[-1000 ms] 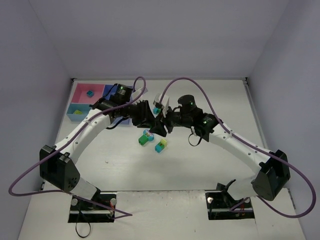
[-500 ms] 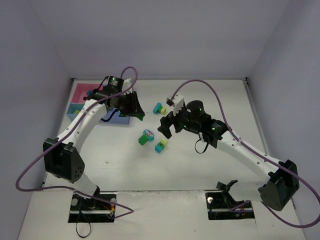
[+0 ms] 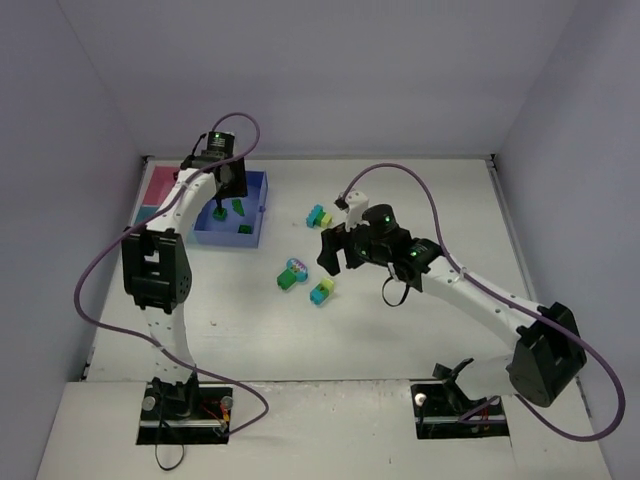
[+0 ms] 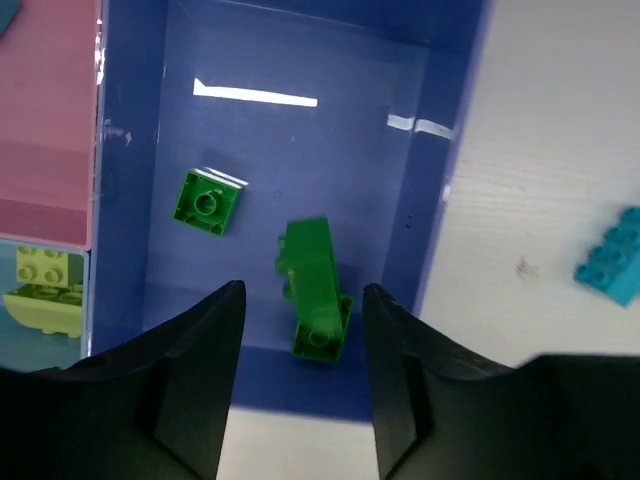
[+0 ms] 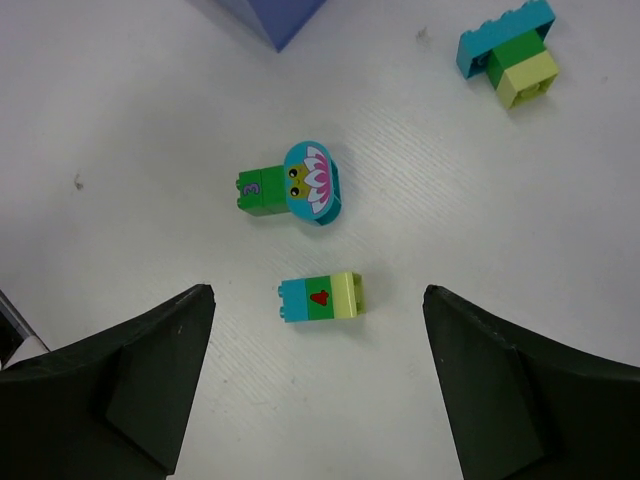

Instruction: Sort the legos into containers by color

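Note:
My left gripper (image 3: 222,196) hangs open over the medium-blue tray (image 3: 262,198). In the left wrist view its fingertips (image 4: 303,370) stand either side of a long dark green brick (image 4: 315,288) falling into the tray (image 4: 300,150), apart from it. A square dark green brick (image 4: 206,202) lies beside it. My right gripper (image 3: 335,255) is wide open and empty above a teal-green-yellow stack (image 5: 320,296). A green brick with a flower face (image 5: 295,188) and a teal, green and yellow cluster (image 5: 510,50) lie farther on.
The pink tray (image 4: 50,120) and the light-blue tray (image 4: 40,330) adjoin the blue one on its left; a yellow-green brick (image 4: 45,290) lies in the light-blue tray. A teal brick (image 4: 612,265) lies on the table right of the trays. Grey walls enclose the table.
My left arm swung from the table's middle back to the blue tray, carrying a dark green brick, and opened; the brick is now falling into the tray. My right gripper drew back slightly and opened.

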`<state>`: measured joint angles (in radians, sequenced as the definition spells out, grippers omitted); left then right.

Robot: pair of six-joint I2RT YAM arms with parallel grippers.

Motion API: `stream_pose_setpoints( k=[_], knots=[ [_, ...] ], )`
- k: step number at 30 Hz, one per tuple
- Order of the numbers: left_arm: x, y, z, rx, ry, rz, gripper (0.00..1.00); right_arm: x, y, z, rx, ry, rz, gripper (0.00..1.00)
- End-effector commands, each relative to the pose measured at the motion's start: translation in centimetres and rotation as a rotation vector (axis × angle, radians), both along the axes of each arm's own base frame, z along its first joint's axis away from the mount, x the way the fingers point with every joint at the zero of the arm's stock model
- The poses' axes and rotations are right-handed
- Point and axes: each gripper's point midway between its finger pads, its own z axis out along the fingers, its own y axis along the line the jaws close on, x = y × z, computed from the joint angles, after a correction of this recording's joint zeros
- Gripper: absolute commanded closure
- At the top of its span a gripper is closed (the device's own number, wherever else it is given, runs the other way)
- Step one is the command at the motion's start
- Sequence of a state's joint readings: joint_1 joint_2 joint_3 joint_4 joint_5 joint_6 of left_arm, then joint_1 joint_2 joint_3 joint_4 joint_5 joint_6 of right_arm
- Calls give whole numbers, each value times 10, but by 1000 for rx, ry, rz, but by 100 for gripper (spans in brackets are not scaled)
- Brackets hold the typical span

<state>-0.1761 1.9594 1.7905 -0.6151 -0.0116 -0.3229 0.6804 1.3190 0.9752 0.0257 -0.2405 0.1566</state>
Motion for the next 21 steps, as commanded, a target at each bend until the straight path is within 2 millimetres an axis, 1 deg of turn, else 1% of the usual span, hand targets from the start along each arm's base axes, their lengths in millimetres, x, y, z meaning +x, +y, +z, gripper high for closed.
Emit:
stream_pose_setpoints(
  k=[1, 2, 3, 5, 7, 8, 9, 10, 11, 12, 13, 14, 15, 16, 17, 18, 19, 20, 21],
  knots=[
    [27, 14, 36, 46, -133, 35, 54, 5, 8, -12, 22, 50, -26, 19],
    [30, 13, 39, 41, -149, 34, 50, 4, 9, -18, 14, 68, -24, 21],
    [29, 13, 40, 38, -155, 31, 46, 5, 11, -28, -1, 91, -27, 21],
    [30, 11, 46, 27, -181, 25, 41, 1, 13, -40, -15, 124, -24, 22],
    [26, 11, 58, 19, -206, 20, 38, -1, 13, -55, -32, 162, -26, 22],
    [21, 10, 70, 8, -226, 11, 37, -2, 14, -60, -40, 173, -24, 22],
    [16, 8, 70, 3, -224, 0, 37, -2, 13, -67, -51, 188, -28, 22],
    [11, 5, 76, -4, -235, -11, 37, -3, 13, -70, -56, 195, -29, 22],
    [1, 1, 94, -20, -270, -31, 37, -3, 12, -76, -66, 203, -28, 22],
    [-5, -1, 100, -27, -281, -40, 37, -4, 13, -77, -69, 208, -25, 22],
    [-15, -5, 91, -35, -266, -58, 37, -4, 13, -79, -72, 211, -25, 22],
    [-31, -17, 109, -72, -300, -113, 37, -3, 13, -84, -81, 217, -25, 22],
    [-40, -22, 108, -81, -299, -133, 37, -3, 14, -85, -84, 220, -23, 22],
    [-59, -25, 105, -90, -294, -152, 37, -2, 14, -87, -86, 225, -23, 23],
    [-71, -38, 103, -109, -287, -195, 37, -1, 16, -90, -90, 233, -21, 23],
    [-82, -43, 99, -117, -278, -215, 37, -1, 16, -93, -92, 240, -21, 24],
    [-100, -47, 92, -123, -264, -234, 37, 0, 18, -93, -90, 241, -20, 26],
    [-111, -52, 88, -130, -252, -249, 37, 0, 19, -97, -95, 250, -20, 27],
    [-124, -63, 83, -129, -240, -284, 37, 2, 20, -98, -96, 252, -23, 29]
  ],
)
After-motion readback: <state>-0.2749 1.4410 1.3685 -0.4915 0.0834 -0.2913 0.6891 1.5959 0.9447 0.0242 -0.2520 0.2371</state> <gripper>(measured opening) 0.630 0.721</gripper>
